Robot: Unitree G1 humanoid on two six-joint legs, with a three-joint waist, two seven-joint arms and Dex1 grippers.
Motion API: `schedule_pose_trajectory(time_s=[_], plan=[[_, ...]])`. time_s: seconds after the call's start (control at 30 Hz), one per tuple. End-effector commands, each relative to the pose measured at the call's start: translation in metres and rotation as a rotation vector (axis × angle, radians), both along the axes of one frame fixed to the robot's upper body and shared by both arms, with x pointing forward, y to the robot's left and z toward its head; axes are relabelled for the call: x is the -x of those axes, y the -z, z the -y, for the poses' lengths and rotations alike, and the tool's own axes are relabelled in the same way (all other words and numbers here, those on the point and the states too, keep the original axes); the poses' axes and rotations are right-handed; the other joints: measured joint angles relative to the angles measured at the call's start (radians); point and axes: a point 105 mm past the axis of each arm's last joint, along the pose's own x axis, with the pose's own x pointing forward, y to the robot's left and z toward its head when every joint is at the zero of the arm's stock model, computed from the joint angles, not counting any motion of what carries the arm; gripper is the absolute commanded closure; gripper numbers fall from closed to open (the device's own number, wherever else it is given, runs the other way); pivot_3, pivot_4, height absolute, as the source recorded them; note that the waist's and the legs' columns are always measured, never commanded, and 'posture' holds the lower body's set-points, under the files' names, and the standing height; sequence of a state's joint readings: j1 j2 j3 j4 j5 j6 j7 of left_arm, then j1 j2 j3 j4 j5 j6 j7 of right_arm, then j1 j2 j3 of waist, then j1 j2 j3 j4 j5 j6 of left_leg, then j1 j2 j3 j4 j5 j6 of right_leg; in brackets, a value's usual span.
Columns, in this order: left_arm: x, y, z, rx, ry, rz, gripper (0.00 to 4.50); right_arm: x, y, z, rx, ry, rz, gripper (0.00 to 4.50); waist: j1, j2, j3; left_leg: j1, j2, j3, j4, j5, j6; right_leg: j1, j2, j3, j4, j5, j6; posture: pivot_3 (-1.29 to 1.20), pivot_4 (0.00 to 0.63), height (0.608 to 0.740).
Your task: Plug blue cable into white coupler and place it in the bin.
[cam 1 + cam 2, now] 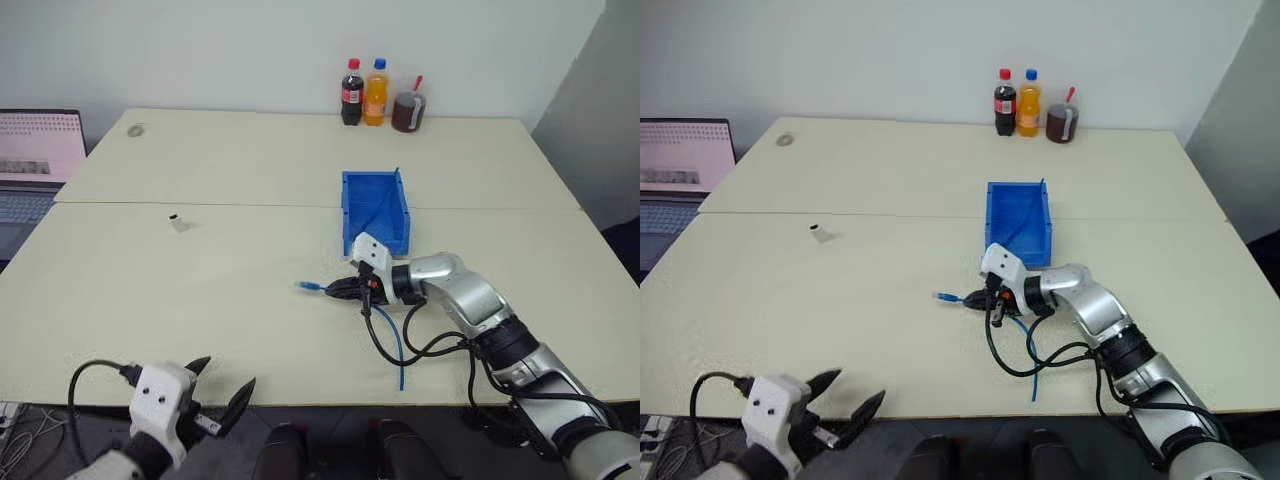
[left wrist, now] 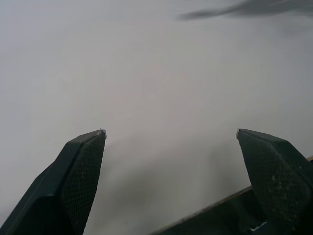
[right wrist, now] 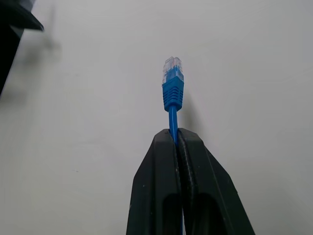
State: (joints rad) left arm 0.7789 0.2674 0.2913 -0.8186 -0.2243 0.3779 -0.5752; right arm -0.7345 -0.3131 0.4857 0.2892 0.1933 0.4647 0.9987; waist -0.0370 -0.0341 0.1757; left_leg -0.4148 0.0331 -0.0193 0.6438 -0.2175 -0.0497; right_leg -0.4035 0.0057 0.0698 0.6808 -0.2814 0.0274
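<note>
Fingers [image 3: 161, 191] of the right gripper [image 1: 345, 290] are pressed together on the blue cable [image 3: 172, 95], which is clamped just behind its plug. The clear-tipped plug projects past the fingertips, above the table [image 1: 250, 160] and pointing toward the robot's left. Behind the grip, the cord is seen trailing down to the table's near edge. The bin [image 1: 374, 210] is set just beyond the right gripper, near the table's middle. The white coupler [image 1: 177, 222] is found well apart to the left, lying alone on the tabletop. The left gripper [image 1: 222, 395] is held at the near edge, its fingers [image 2: 80, 171] spread wide with nothing between them. Two bottles [image 1: 364, 93] and a cup [image 1: 409, 108] are stood at the far edge; a laptop [image 1: 35, 160] is placed at far left.
</note>
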Motion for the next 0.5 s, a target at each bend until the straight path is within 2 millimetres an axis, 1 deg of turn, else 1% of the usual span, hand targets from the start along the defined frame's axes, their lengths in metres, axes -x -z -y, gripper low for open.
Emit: schedule_pose_trajectory(time_s=[0.03,0.07,0.13,0.17,0.2,0.23,0.3,0.33,0.4,0.43,0.5], plan=[[0.003,-0.013,0.015,-0.01,0.013,0.077,0.0,-0.002,0.005,-0.009,0.035,-0.053,0.009,4.47,-0.002,0.0,0.0,0.0,0.0,0.001,0.0,0.0,0.0,0.0,0.0,0.001,0.0,0.0,0.0,0.0,0.15,0.74],[0.004,-0.013,0.016,-0.01,0.015,0.078,0.0,-0.002,0.008,-0.01,0.042,-0.06,0.004,4.47,-0.004,0.0,0.0,0.0,0.0,0.002,0.0,0.0,0.0,-0.001,0.0,0.001,0.0,0.0,0.0,0.0,0.15,0.74],[0.003,-0.013,0.017,-0.004,0.022,0.08,0.0,-0.002,0.015,-0.011,0.054,-0.064,-0.006,4.01,-0.011,0.0,0.0,0.0,-0.002,0.003,-0.001,0.0,0.0,-0.001,0.0,0.001,0.0,0.0,0.0,0.0,0.15,0.74],[0.003,-0.013,0.018,-0.006,0.032,0.08,0.0,-0.002,0.018,-0.01,0.058,-0.065,-0.015,3.94,-0.013,0.0,0.0,0.0,-0.002,0.003,-0.001,0.0,0.001,-0.001,0.001,0.001,0.0,0.0,0.0,0.0,0.15,0.74],[0.002,-0.013,0.018,-0.008,0.043,0.081,0.0,-0.002,0.02,-0.01,0.058,-0.062,-0.018,3.75,-0.017,0.0,0.0,0.0,-0.002,0.002,-0.001,-0.001,0.001,-0.001,0.001,0.001,0.0,0.0,0.0,0.0,0.15,0.74],[0.0,-0.013,0.017,-0.014,0.059,0.08,0.0,-0.002,0.02,-0.008,0.054,-0.052,-0.02,3.45,-0.02,0.0,0.0,0.0,-0.002,0.002,-0.001,-0.001,0.001,-0.001,0.002,0.001,0.0,0.0,0.0,0.0,0.15,0.74],[-0.005,-0.012,0.011,-0.037,0.085,0.077,0.0,-0.004,0.017,-0.003,0.034,-0.025,-0.013,3.06,-0.02,0.001,0.0,0.0,-0.001,0.001,-0.001,-0.001,0.001,-0.001,0.002,0.0,0.001,0.0,0.0,0.0,0.15,0.74],[-0.008,-0.011,0.007,-0.052,0.096,0.072,0.0,-0.004,0.015,0.0,0.02,-0.011,-0.011,2.78,-0.019,0.001,0.0,0.0,-0.001,0.0,-0.001,-0.001,0.001,-0.001,0.003,0.0,0.001,0.0,-0.001,0.0,0.15,0.74],[-0.015,-0.008,-0.002,-0.086,0.127,0.064,0.0,-0.003,0.01,0.01,-0.002,0.022,0.006,2.44,-0.019,0.001,-0.001,0.0,-0.001,-0.001,-0.001,-0.001,0.001,-0.001,0.003,-0.001,0.002,0.0,-0.001,0.0,0.15,0.74],[-0.024,-0.008,-0.006,-0.109,0.161,0.068,0.0,0.0,0.005,0.019,-0.031,0.052,0.011,2.15,-0.016,0.001,0.0,0.0,-0.002,-0.001,-0.001,-0.001,0.001,-0.001,0.003,-0.001,0.001,0.0,-0.001,0.0,0.15,0.74],[-0.035,-0.011,-0.012,-0.138,0.209,0.076,0.0,0.006,-0.002,0.029,-0.069,0.089,0.019,1.72,-0.001,0.002,0.0,0.0,-0.002,-0.001,-0.001,-0.001,0.001,-0.001,0.002,-0.002,0.001,0.0,-0.001,0.0,0.15,0.74]])
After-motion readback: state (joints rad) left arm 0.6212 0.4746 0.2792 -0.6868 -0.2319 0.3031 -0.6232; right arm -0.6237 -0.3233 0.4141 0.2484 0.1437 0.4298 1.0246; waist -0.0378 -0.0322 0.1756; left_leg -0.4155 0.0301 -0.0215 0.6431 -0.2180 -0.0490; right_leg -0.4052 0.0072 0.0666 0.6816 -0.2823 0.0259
